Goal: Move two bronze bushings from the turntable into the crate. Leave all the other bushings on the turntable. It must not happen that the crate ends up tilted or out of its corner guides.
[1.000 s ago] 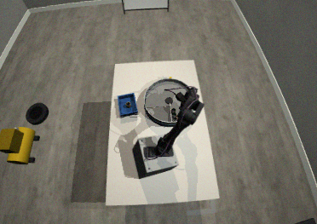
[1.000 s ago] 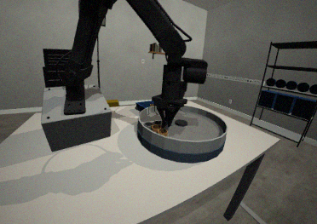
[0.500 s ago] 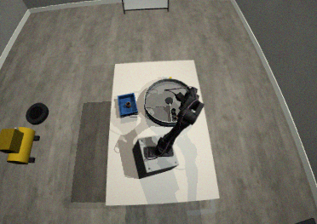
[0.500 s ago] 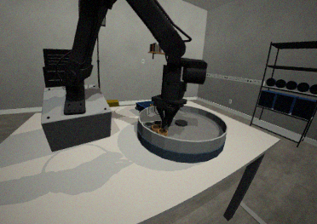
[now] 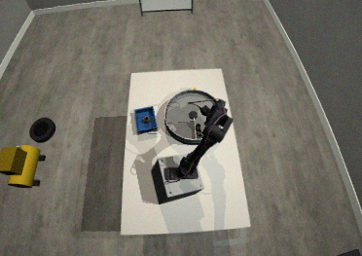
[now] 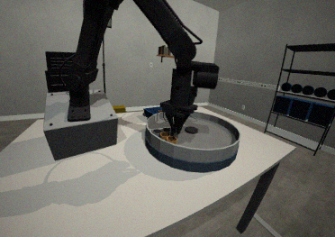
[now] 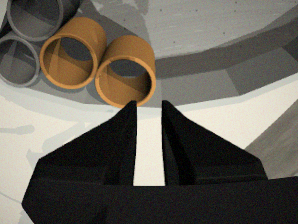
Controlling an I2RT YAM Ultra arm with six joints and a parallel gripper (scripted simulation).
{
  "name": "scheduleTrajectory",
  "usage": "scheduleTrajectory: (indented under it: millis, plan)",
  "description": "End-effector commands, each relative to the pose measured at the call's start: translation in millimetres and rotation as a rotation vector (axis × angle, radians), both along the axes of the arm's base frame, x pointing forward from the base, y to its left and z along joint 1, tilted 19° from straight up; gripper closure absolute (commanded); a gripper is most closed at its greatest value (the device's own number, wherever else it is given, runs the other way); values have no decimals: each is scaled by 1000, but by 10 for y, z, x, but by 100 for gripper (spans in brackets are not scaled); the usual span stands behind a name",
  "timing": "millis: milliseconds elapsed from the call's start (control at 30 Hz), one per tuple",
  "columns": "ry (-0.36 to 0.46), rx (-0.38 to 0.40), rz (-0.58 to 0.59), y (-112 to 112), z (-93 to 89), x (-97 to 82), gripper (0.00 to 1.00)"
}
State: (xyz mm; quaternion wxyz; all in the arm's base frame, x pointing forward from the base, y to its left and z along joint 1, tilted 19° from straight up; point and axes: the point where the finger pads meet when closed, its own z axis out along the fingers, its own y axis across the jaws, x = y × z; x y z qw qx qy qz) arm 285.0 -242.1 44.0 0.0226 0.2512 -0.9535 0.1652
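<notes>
My gripper (image 6: 175,133) (image 7: 149,110) is over the turntable (image 5: 176,105) (image 6: 212,150) (image 7: 225,22), its fingers a narrow gap apart with nothing between them. In the wrist view one bronze bushing (image 7: 133,46) (image 6: 171,140) stands just beyond the left fingertip, which overlaps its rim in the picture. A second bronze bushing (image 7: 92,29) (image 6: 164,134) stands against it on the left. Two grey bushings, one upper (image 7: 69,12) and one lower (image 7: 36,65), are further left. The blue crate (image 5: 140,112) (image 6: 151,112) holds a small brownish bushing.
The turntable has a raised wall around it and a dark round hub (image 5: 193,115) (image 6: 191,130) at its centre. The arm's base box (image 5: 181,185) (image 6: 81,133) stands on the white table (image 5: 146,222) (image 6: 113,196) near the turntable. The crate is on the turntable's left in the top view.
</notes>
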Motion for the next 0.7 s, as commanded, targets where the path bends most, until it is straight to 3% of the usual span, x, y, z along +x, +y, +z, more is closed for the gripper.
scheduleTrajectory:
  millis: [0,667]
  plan:
    - [-43,-9,15,37,125,95,85]
    - [-41,-6,11,56,103,85,85]
